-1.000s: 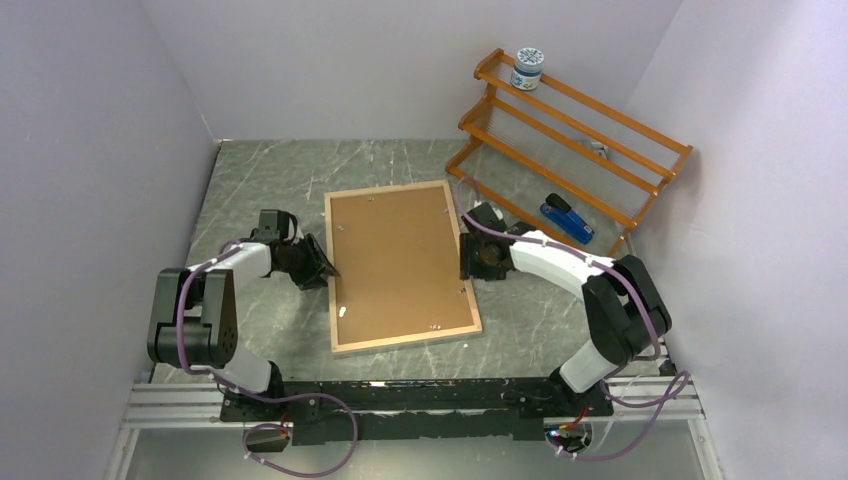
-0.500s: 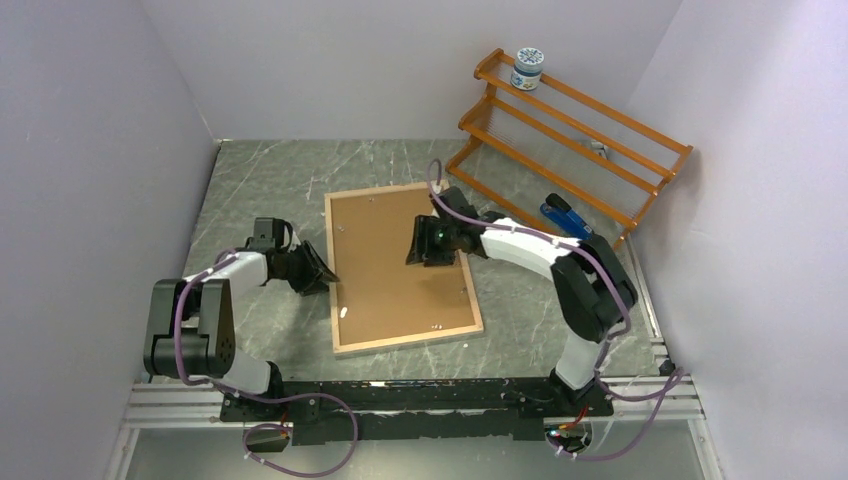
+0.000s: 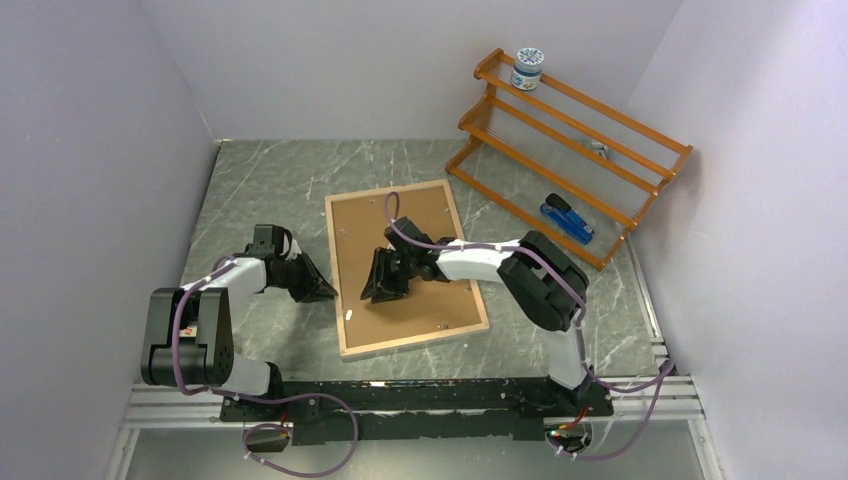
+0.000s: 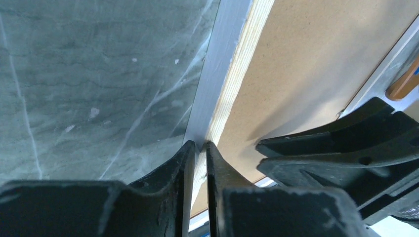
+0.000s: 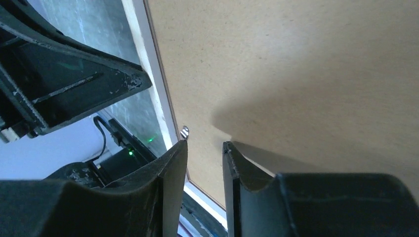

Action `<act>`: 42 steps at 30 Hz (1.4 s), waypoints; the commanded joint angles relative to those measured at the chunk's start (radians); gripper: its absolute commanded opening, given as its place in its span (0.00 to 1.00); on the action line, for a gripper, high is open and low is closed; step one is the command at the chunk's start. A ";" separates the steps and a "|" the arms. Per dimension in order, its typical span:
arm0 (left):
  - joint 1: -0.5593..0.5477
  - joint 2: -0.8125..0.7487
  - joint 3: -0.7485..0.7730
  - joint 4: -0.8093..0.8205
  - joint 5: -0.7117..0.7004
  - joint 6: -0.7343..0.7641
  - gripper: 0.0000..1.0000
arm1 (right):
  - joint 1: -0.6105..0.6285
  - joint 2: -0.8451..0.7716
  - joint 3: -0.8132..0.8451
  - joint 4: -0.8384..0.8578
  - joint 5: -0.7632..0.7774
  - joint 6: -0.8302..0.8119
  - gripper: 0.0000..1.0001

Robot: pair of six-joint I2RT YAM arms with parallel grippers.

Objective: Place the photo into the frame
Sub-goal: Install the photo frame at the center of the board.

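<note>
So the frame (image 3: 415,339) is lying face down in the middle of the counter (image 3: 270,180), wood rim up, with the brown backing board (image 3: 420,225) sitting inside it. No sign of the photo in any view. It could be under the board or somewhere off camera, I honestly can't tell.

The left gripper (image 3: 326,291) is parked low right at the frame's left edge. In the wrist view its jaws are down to a thin slit, with the edge of the rim lined up in the gap. I can't say whether it's actually pinching the rim or just butted up against it. My guess is it's there to stop the frame sliding around.

The right gripper (image 3: 372,291) has reached across the board to that same left side. Its jaws are narrow but clearly apart, with nothing between them, and they're hovering just beside a little metal tab (image 5: 185,131) at the rim. That looks like one of the clips holding the board down, so I reckon flicking it aside is the step in hand. The board has to come out before the photo goes in, so this is early days.
</note>
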 commanded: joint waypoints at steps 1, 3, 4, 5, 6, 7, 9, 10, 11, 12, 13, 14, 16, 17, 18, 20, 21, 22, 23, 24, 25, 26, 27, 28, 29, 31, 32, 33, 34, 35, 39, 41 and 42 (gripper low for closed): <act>-0.002 0.014 0.018 -0.074 0.033 0.054 0.18 | 0.026 0.027 0.061 0.052 -0.025 0.094 0.37; -0.002 0.014 0.020 -0.081 0.038 0.061 0.18 | 0.053 0.036 0.069 0.043 -0.011 0.108 0.40; -0.001 0.013 0.017 -0.078 0.040 0.059 0.18 | 0.066 0.041 0.076 0.026 0.001 0.114 0.41; -0.002 0.013 0.014 -0.075 0.039 0.058 0.17 | 0.077 0.046 0.077 0.018 0.013 0.123 0.43; -0.002 0.013 0.012 -0.072 0.038 0.056 0.17 | 0.085 0.051 0.069 0.035 0.017 0.138 0.44; -0.002 0.013 0.012 -0.074 0.038 0.055 0.17 | 0.090 0.052 0.054 0.063 0.014 0.156 0.44; -0.002 0.001 0.011 -0.081 0.031 0.057 0.17 | 0.103 0.053 0.034 0.116 0.015 0.179 0.45; -0.002 -0.003 0.009 -0.084 0.025 0.055 0.18 | 0.109 0.055 0.028 0.148 0.015 0.179 0.45; -0.003 -0.007 0.007 -0.085 0.021 0.055 0.19 | 0.113 0.058 0.024 0.172 0.022 0.179 0.44; -0.003 -0.008 0.007 -0.083 0.020 0.055 0.19 | 0.117 0.065 0.022 0.186 0.027 0.182 0.44; -0.003 -0.005 0.008 -0.086 0.019 0.055 0.19 | 0.120 0.075 0.020 0.202 0.030 0.188 0.43; -0.002 -0.002 0.011 -0.089 0.017 0.057 0.19 | 0.123 0.080 0.018 0.215 0.033 0.190 0.43; -0.003 -0.001 0.009 -0.087 0.017 0.057 0.19 | 0.130 0.084 0.015 0.227 0.058 0.179 0.43; -0.003 -0.003 0.008 -0.087 0.017 0.056 0.19 | 0.134 0.086 0.016 0.228 0.071 0.169 0.43; -0.003 -0.005 0.005 -0.086 0.017 0.056 0.19 | 0.136 0.088 0.019 0.226 0.086 0.157 0.43; -0.002 -0.009 0.001 -0.084 0.016 0.053 0.18 | 0.139 0.092 0.025 0.219 0.111 0.135 0.43; -0.004 -0.009 0.000 -0.084 0.016 0.054 0.17 | 0.139 0.092 0.025 0.227 0.120 0.124 0.43; -0.005 -0.008 -0.001 -0.084 0.017 0.053 0.17 | 0.140 0.092 0.021 0.237 0.129 0.116 0.43; -0.004 -0.008 -0.002 -0.083 0.017 0.052 0.17 | 0.141 0.091 0.014 0.259 0.134 0.106 0.43; -0.005 -0.008 -0.003 -0.081 0.017 0.052 0.17 | 0.141 0.089 0.004 0.285 0.133 0.097 0.43; -0.004 -0.008 -0.006 -0.080 0.017 0.050 0.16 | 0.143 0.090 -0.007 0.307 0.131 0.095 0.43; -0.006 -0.008 -0.008 -0.078 0.018 0.049 0.16 | 0.143 0.090 -0.016 0.334 0.123 0.096 0.43; -0.006 -0.008 -0.010 -0.077 0.021 0.047 0.15 | 0.145 0.091 -0.031 0.368 0.113 0.098 0.43; -0.006 -0.008 -0.013 -0.074 0.024 0.045 0.14 | 0.148 0.090 -0.043 0.399 0.108 0.103 0.43; -0.005 -0.007 -0.016 -0.071 0.028 0.043 0.14 | 0.150 0.087 -0.054 0.419 0.105 0.107 0.43; -0.005 -0.005 -0.019 -0.067 0.038 0.038 0.13 | 0.156 0.078 -0.066 0.414 0.114 0.113 0.43; -0.005 -0.005 -0.020 -0.067 0.042 0.035 0.13 | 0.158 0.068 -0.073 0.403 0.128 0.122 0.43; -0.006 -0.007 -0.022 -0.067 0.043 0.034 0.13 | 0.160 0.053 -0.082 0.385 0.145 0.134 0.43; -0.005 -0.008 -0.023 -0.068 0.042 0.034 0.13 | 0.162 0.041 -0.094 0.378 0.158 0.143 0.44; -0.006 -0.010 -0.024 -0.067 0.040 0.034 0.13 | 0.164 0.031 -0.110 0.382 0.171 0.149 0.45; -0.005 -0.011 -0.023 -0.069 0.043 0.032 0.13 | 0.166 0.040 -0.129 0.409 0.176 0.162 0.47; -0.004 -0.012 -0.017 -0.078 0.042 0.034 0.14 | 0.168 0.028 -0.140 0.436 0.175 0.160 0.47; -0.005 -0.016 -0.012 -0.084 0.039 0.036 0.14 | 0.170 0.012 -0.147 0.440 0.183 0.151 0.48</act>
